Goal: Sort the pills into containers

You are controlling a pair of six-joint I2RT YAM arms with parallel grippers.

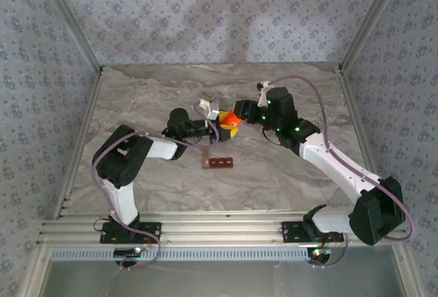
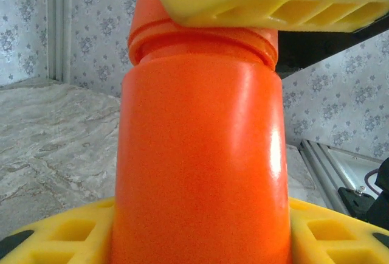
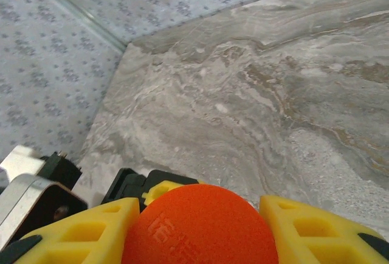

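Note:
An orange pill bottle [image 1: 231, 120] is held above the middle of the table between both arms. My left gripper [image 1: 223, 130] is shut on the bottle's body [image 2: 200, 154], with a yellow finger [image 2: 55, 239] on either side. My right gripper [image 1: 241, 113] is shut on the bottle's orange cap [image 3: 203, 230], which sits between its yellow fingers [image 3: 85, 233]. One right finger [image 2: 273, 2] lies across the cap in the left wrist view. The containers [image 1: 217, 163], a dark red-brown strip of cells, lie on the table just in front of the bottle. The pills are out of view.
The marble table [image 1: 150, 92] is walled by patterned panels at the back and both sides. An aluminium rail [image 1: 226, 227] runs along the near edge, where the arm bases stand. Part of the left gripper [image 3: 152, 186] shows beyond the cap.

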